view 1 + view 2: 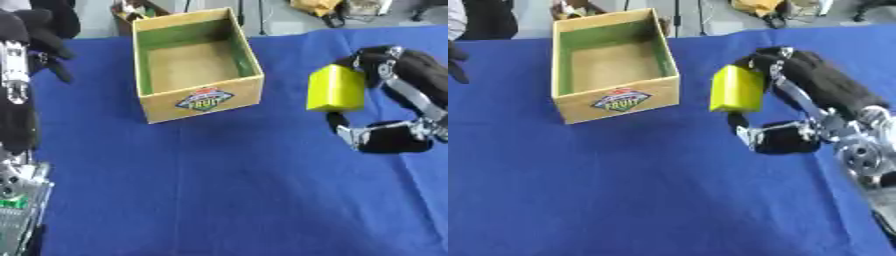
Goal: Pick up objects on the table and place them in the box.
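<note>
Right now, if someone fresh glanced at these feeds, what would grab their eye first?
The bright yellow block stands out, held by the right hand right of the box and apart from it. Next comes the open wooden box at the far middle of the blue table, its visible floor bare, with a colourful label on its near wall. The left hand shows at the upper left.

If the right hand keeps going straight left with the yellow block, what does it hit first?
Probably the box: its right wall is the first thing left of the yellow block held in the right hand. Only blue cloth lies between. Height is unclear, so the block might clear the rim.
</note>
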Controlling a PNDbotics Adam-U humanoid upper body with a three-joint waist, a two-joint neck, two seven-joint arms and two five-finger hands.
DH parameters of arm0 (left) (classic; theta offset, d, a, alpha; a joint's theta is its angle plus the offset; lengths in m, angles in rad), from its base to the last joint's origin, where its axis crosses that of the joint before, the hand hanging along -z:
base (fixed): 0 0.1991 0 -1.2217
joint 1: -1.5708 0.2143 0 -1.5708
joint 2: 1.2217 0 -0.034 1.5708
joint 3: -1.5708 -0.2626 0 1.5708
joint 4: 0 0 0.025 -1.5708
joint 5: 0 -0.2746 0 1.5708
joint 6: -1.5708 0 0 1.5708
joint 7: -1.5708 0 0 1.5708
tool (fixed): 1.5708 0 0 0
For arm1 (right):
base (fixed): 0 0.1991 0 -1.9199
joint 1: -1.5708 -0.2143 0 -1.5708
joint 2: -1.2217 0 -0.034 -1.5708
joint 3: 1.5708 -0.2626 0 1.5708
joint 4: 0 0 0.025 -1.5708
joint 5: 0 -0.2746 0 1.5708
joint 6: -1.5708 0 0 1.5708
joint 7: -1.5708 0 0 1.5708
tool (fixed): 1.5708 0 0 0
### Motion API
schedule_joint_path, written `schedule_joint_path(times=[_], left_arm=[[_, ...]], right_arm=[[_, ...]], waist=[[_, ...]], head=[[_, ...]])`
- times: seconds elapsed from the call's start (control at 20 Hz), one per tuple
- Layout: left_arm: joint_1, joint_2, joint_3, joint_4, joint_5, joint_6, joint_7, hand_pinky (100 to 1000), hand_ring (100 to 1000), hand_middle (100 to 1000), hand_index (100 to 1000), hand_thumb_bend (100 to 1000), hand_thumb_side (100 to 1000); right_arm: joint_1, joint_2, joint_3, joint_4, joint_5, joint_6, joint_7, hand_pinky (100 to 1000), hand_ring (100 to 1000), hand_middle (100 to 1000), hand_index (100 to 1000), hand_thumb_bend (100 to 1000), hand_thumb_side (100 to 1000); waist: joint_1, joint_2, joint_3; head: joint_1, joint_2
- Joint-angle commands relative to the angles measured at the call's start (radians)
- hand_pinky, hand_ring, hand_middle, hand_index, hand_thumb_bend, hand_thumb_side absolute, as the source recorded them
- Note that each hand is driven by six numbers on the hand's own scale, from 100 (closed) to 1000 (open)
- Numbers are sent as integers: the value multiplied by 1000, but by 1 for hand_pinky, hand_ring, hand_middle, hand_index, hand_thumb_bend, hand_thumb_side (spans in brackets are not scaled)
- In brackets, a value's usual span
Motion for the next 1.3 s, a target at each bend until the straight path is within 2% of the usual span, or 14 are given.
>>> schedule_joint_path(times=[0.05, 0.2, 0.35, 0.5, 0.8, 1.1, 1.3], left_arm=[[-9, 18, -9, -18, -2, -2, -7, 294, 469, 447, 683, 100, 848], [-11, 16, -13, -18, 0, -2, -12, 293, 468, 446, 684, 100, 847], [-21, 14, -19, -18, 2, -4, -17, 292, 468, 446, 684, 100, 847], [-32, 12, -25, -18, 5, -7, -24, 290, 467, 446, 684, 100, 847], [-72, 3, -43, -18, 16, -18, -43, 289, 467, 446, 684, 100, 848], [-97, -10, -55, -18, 28, -25, -60, 289, 467, 446, 684, 100, 848], [-108, -12, -59, -18, 32, -29, -66, 289, 466, 446, 684, 100, 848]], right_arm=[[-70, -54, -24, -11, -62, 51, -6, 601, 571, 194, 263, 100, 187], [-137, -58, -24, -1, -95, 95, -23, 597, 569, 188, 261, 100, 185], [-225, -33, -14, 76, -105, 108, -67, 580, 555, 178, 258, 100, 176], [-310, 9, -3, 203, -106, 87, -141, 564, 542, 172, 256, 100, 176], [-457, 107, 20, 488, -35, 10, -298, 563, 535, 165, 255, 100, 173], [-535, 163, 4, 697, 37, -40, -521, 545, 530, 164, 258, 100, 174], [-555, 187, 4, 832, 91, -65, -578, 550, 534, 165, 261, 100, 175]], waist=[[-4, -20, 12], [-7, -10, 30], [-12, 5, 52], [-16, 19, 76], [-21, 55, 149], [-31, 76, 226], [-37, 86, 260]], head=[[-23, -20], [-45, -32], [-70, -44], [-99, -55], [-187, -82], [-277, -117], [-313, -133]])
